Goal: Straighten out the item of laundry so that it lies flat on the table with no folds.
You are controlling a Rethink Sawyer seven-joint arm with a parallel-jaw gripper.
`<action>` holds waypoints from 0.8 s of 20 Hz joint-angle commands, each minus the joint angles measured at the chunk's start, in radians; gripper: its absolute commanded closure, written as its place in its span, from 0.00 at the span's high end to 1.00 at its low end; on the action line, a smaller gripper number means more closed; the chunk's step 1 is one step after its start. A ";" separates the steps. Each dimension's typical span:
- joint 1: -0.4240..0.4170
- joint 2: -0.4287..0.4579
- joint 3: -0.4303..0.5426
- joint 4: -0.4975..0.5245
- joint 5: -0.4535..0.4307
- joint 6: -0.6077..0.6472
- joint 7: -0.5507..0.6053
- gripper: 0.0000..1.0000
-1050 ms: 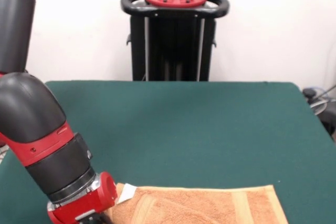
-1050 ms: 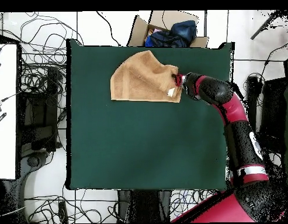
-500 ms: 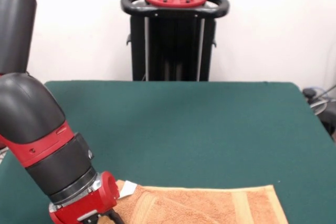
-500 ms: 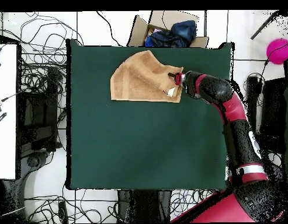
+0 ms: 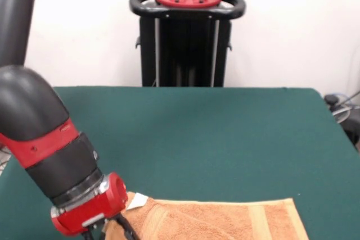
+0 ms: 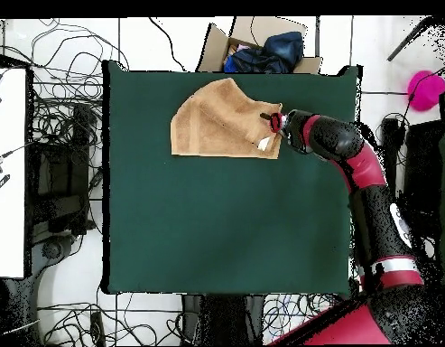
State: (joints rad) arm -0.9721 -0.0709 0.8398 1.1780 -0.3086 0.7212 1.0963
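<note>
The item of laundry (image 5: 225, 220), an orange-tan towel with a white tag (image 5: 138, 200), lies at the near edge of the green table (image 5: 197, 133) in the front view. Seen from overhead, the towel (image 6: 221, 117) sits near the table's (image 6: 226, 217) top edge, with part of it folded over on itself. My gripper (image 5: 115, 230) is low at the towel's left corner by the tag and looks open at the cloth, which bunches up there. In the overhead view the gripper (image 6: 272, 122) meets the towel's right edge.
A cardboard box (image 6: 262, 50) with dark blue cloth stands just beyond the table's top edge in the overhead view. Cables lie on the floor all around. A pink ball (image 6: 424, 86) shows at the upper right, and a white desk (image 6: 7, 172) at the left.
My arm has risen slightly, and the towel corner beside the gripper has lifted with it. The pink ball has appeared at the right edge.
</note>
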 commanded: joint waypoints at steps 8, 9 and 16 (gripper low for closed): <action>0.127 -0.598 -0.248 0.371 -0.056 -0.105 0.362 1.00; 0.145 -0.631 -0.272 0.392 -0.053 -0.116 0.383 1.00; 0.376 -0.769 -0.511 0.476 -0.025 -0.190 0.619 1.00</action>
State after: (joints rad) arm -0.7412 -0.6819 0.5343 1.4840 -0.3168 0.5921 1.2500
